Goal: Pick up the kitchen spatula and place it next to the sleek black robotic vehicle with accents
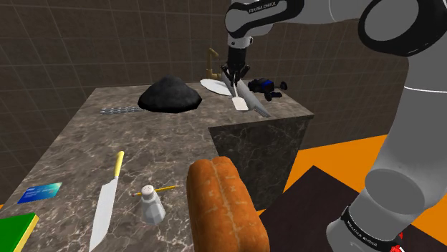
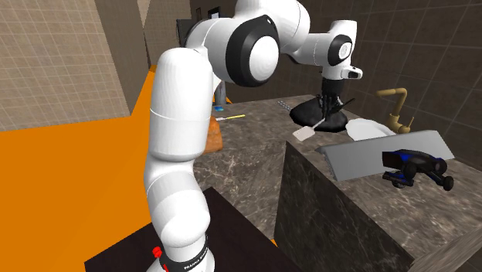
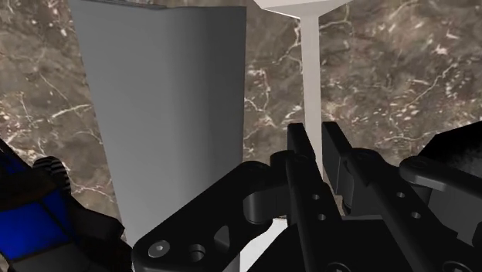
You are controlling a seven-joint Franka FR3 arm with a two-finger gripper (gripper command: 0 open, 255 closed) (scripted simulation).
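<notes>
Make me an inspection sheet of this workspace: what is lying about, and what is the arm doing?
Surface: dark marbled counter, bare in the middle.
Job's things: white spatula clasped by its handle, head slanting down; black and blue vehicle on the counter beside a grey sheet.
Clutter: black lump, white plate, knife, shaker, bread loaf, blue card, green book.
Grippers: gripper shut on the spatula, above the grey sheet's edge.
Cables: nothing seen.
Surroundings: tiled walls, orange floor, brass tap behind the plate.
</notes>
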